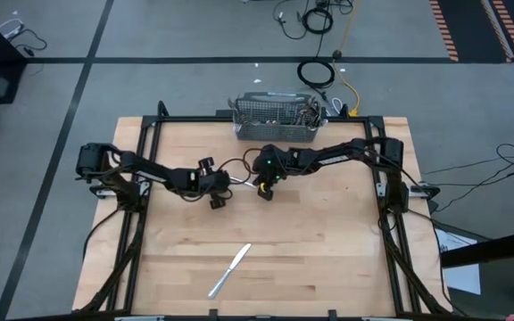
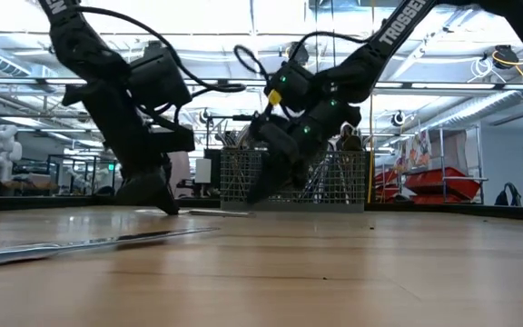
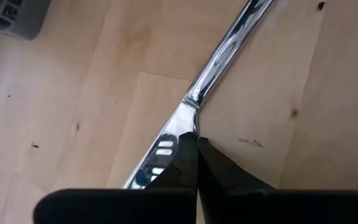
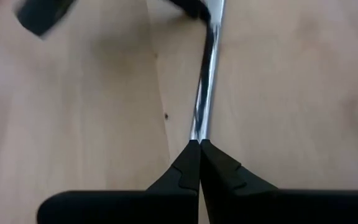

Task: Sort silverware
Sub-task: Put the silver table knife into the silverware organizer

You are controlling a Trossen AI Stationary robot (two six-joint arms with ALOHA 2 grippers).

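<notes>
From my remote console I see the wooden table [image 1: 328,241] spread beneath both arms, with the grey wire-mesh basket [image 1: 275,118] parked at its far edge, presumably as the store from which the silverware is drawn. The two arms meet near the table's middle, in front of the basket. Between them lies one table knife [image 3: 219,59], flat on the wood; the left gripper [image 3: 196,142] is clenched on its blade end, and the right gripper [image 4: 199,144] is shut empty just above the other end, so I judge the piece is about to be passed from one arm to the other or steadied for a lift, since a thin flat knife is hard to pick off a bare board with one pinch. A second table knife [image 1: 229,270] lies alone near the front edge, well apart from the arms, angled diagonally; I take it for a piece already set out in its own place. What the basket holds I cannot make out beyond a tangle at its right end.
</notes>
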